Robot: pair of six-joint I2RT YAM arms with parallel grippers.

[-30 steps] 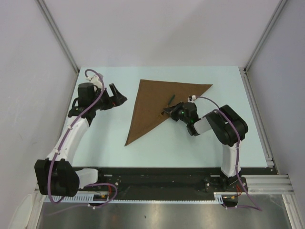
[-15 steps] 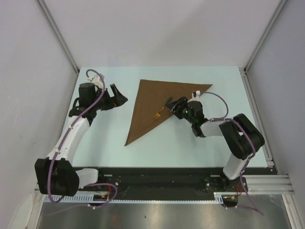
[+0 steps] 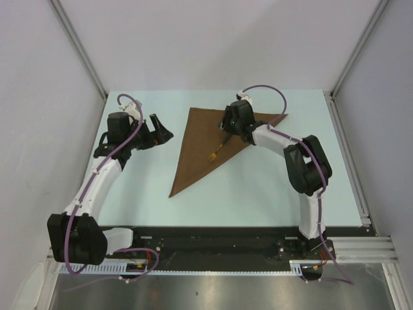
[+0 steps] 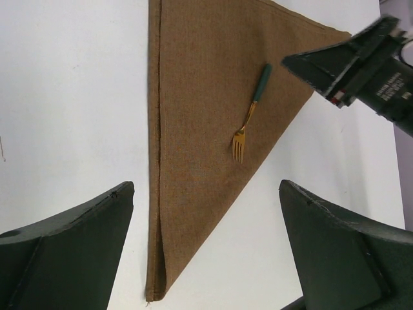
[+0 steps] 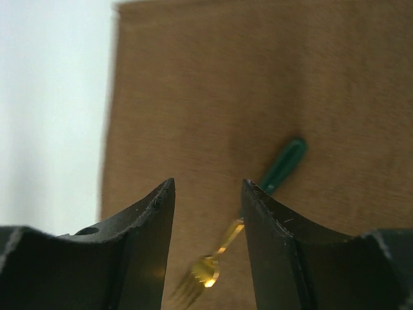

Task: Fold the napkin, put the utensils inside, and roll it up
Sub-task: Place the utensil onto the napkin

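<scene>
Pale table (image 3: pixel 148 187): I see fork (image 4: pixel 250 110) on folded napkin (image 3: pixel 200 142); right gripper (image 5: pixel 208 192) over it parted, empty; left gripper (image 3: pixel 160 128) spread wide.

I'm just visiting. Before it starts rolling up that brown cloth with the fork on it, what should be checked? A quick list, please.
1. Napkin folded into a flat triangle: ok.
2. Fork lying wholly on the napkin: ok.
3. Fork free, not pinched by the right fingers, which stand open: ok.
4. Left fingers open and off to the side of the napkin: ok.
5. Right fingers high enough to clear the cloth: ok.
</scene>
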